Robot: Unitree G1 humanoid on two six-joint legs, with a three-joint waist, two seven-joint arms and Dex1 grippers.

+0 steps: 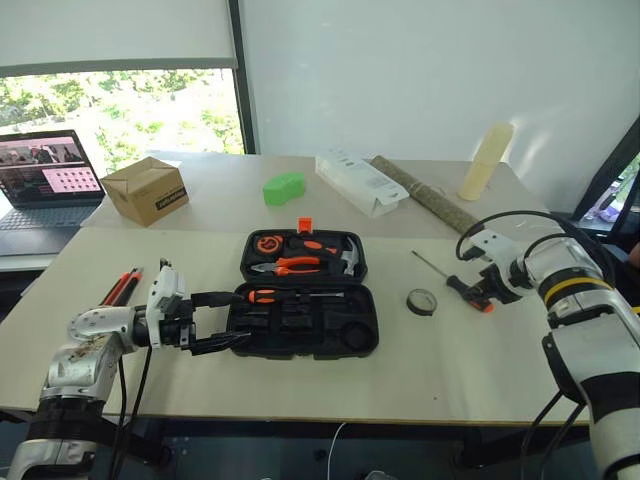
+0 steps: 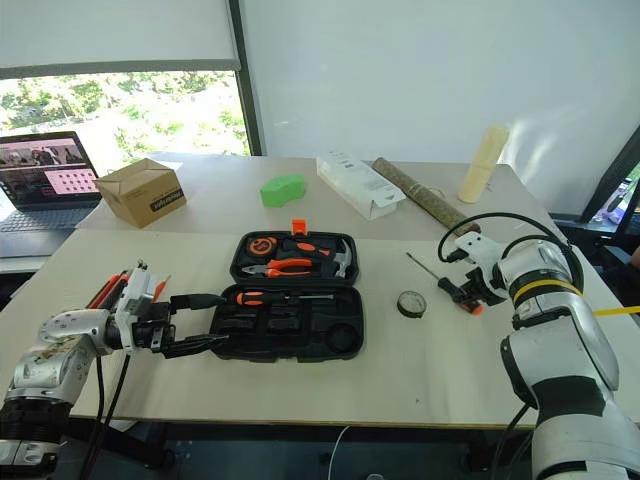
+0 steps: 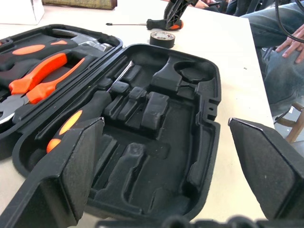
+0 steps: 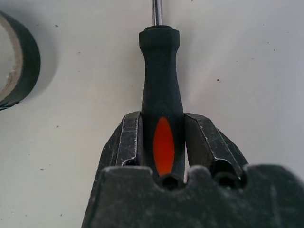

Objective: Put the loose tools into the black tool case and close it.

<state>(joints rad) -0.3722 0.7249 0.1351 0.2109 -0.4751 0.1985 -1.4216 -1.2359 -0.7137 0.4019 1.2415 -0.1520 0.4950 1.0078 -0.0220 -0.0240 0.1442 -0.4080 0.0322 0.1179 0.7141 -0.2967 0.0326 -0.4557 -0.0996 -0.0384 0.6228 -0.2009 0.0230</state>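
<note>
right hand [image 4: 164, 142] pinches screwdriver [image 4: 160, 71], hiding its butt; left hand [image 1: 213, 322] spread.

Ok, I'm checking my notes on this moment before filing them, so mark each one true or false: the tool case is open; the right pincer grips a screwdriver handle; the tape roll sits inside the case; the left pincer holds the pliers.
1. The tool case lies open on the table. True.
2. The right pincer is closed on the handle of a screwdriver. True.
3. The tape roll sits inside the case. False: it lies on the table beside the case.
4. The left pincer holds the pliers. False: it is open and empty at the case's edge.
</note>
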